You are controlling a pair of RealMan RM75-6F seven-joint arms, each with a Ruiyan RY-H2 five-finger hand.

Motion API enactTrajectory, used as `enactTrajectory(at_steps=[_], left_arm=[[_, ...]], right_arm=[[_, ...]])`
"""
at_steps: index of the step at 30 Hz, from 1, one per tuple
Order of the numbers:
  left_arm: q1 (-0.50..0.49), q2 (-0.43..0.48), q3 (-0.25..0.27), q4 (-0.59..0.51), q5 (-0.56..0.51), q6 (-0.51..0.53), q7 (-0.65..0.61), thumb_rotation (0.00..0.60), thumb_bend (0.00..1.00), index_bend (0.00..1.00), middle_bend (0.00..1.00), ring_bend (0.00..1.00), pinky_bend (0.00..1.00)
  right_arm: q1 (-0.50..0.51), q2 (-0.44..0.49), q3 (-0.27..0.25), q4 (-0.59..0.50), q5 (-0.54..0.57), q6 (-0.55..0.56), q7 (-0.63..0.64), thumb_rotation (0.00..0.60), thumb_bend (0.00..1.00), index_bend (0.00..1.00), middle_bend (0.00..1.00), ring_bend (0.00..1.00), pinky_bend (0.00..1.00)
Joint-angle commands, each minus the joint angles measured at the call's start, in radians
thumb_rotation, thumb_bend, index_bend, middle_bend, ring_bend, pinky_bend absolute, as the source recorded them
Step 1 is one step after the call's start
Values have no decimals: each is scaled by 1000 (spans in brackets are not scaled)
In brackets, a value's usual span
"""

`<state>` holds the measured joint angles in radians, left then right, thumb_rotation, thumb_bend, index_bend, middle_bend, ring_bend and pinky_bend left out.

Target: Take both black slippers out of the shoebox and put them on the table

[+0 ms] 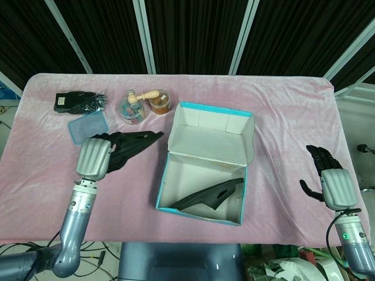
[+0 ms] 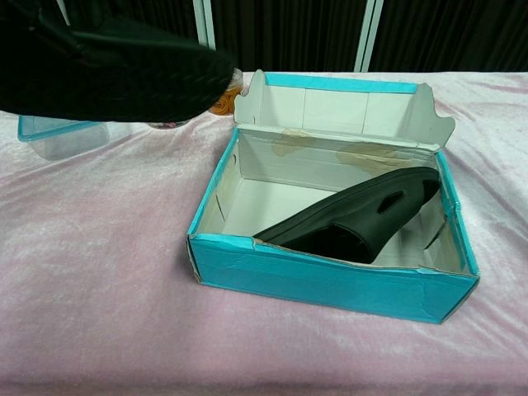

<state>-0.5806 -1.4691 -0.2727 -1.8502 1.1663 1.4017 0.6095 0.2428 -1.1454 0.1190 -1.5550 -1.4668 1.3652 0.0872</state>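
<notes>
My left hand (image 1: pixel 95 157) grips one black slipper (image 1: pixel 133 144) and holds it in the air over the table, left of the teal shoebox (image 1: pixel 199 212). From the chest camera that slipper (image 2: pixel 115 70) fills the upper left with its ribbed sole toward the lens, and the hand itself is hidden. The second black slipper (image 1: pixel 208 195) lies tilted inside the box, also visible as the slipper (image 2: pixel 363 219) leaning on the right wall of the shoebox (image 2: pixel 330 276). My right hand (image 1: pixel 328 175) hovers empty at the table's right edge, fingers apart.
A clear lidded container (image 1: pixel 88 126) sits behind my left hand. A round jar with a wooden mallet (image 1: pixel 143 96) and an orange cup (image 1: pixel 159 104) stand at the back, with a black bundle (image 1: pixel 79 101) at the far left. The pink cloth (image 1: pixel 293 129) covers the table.
</notes>
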Motion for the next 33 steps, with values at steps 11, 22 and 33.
enactTrajectory(at_steps=[11, 22, 33], left_arm=[[7, -36, 61, 199, -158, -80, 95, 600, 1, 180, 288, 260, 403], [73, 77, 86, 26, -62, -31, -31, 600, 0, 8, 114, 49, 163], [219, 241, 153, -88, 90, 83, -237, 600, 0, 14, 140, 54, 180]], right_arm=[[9, 41, -22, -78, -88, 18, 35, 600, 249, 47, 93, 90, 255], [96, 91, -53, -236, -245, -62, 63, 600, 102, 47, 87, 88, 255], [318, -37, -1, -248, -175, -393, -147, 600, 102, 53, 90, 88, 255]])
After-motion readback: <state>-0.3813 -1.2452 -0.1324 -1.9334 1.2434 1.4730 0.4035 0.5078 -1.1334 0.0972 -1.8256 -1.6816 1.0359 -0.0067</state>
